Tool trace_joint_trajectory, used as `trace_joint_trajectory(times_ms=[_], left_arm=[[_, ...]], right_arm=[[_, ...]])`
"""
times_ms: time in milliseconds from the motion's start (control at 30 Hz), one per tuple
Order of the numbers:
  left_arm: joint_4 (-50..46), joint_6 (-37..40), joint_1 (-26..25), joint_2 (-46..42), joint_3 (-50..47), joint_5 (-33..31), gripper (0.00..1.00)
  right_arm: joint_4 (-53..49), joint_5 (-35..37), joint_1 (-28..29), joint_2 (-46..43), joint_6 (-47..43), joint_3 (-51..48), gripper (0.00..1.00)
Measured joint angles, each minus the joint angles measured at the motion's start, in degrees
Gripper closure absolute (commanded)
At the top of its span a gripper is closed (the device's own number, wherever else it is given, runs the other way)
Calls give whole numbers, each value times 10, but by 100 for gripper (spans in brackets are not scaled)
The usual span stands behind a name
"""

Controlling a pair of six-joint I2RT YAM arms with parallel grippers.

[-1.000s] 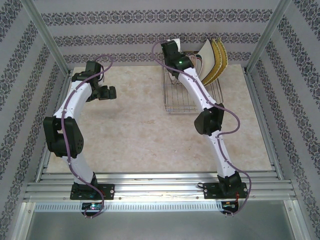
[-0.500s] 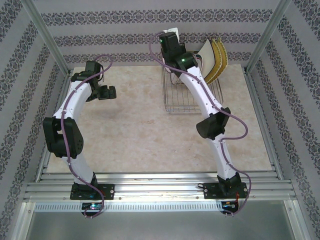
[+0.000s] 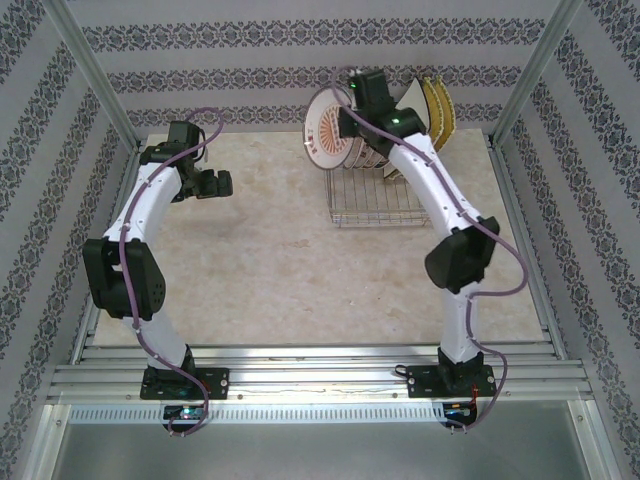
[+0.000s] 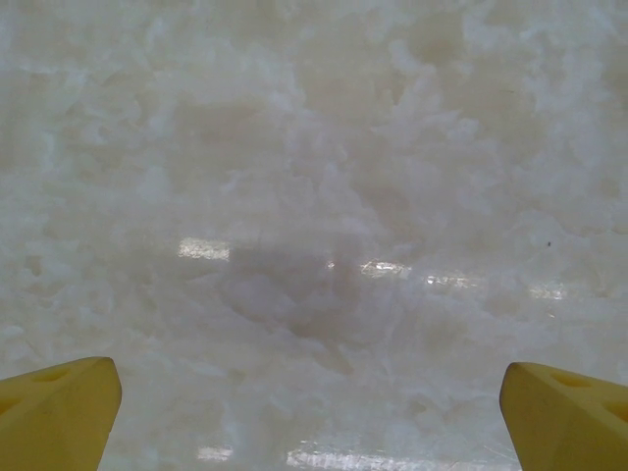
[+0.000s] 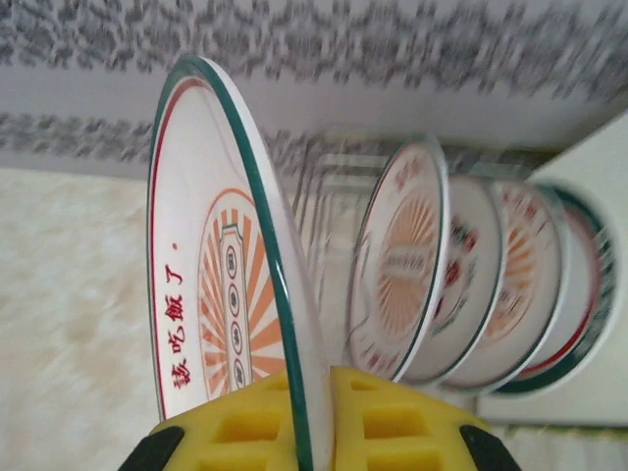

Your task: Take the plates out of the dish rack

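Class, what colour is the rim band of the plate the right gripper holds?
Green. The plate shows best in the right wrist view.

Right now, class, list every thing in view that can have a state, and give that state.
Green-rimmed plate: held on edge, lifted out of its slot.
Right gripper: jaws shut on that plate's rim.
Left gripper: jaws open, holding nothing.
Dish rack: partly loaded.
Round plates: upright in the rack.
Square plates: leaning at the rack's far right end.

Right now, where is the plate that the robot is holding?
Seen from above, the round plate is at the far side of the table, by the left end of the dish rack, held on edge in the right tool.
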Motion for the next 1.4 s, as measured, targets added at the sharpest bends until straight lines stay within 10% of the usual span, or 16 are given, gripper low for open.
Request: trace_joint_trajectory(times_ms=[467, 700, 1067, 1400], left_arm=[[10, 4, 0, -7, -12, 13, 1], [15, 4, 0, -4, -9, 55, 1], [263, -89, 23, -54, -116, 382, 0], [423, -205, 25, -7, -156, 500, 16]], right_arm=[[433, -390, -96, -73, 325, -454, 100], [521, -427, -78, -71, 362, -460, 100], [531, -438, -73, -49, 365, -454, 100], [536, -440, -24, -30, 378, -417, 100]])
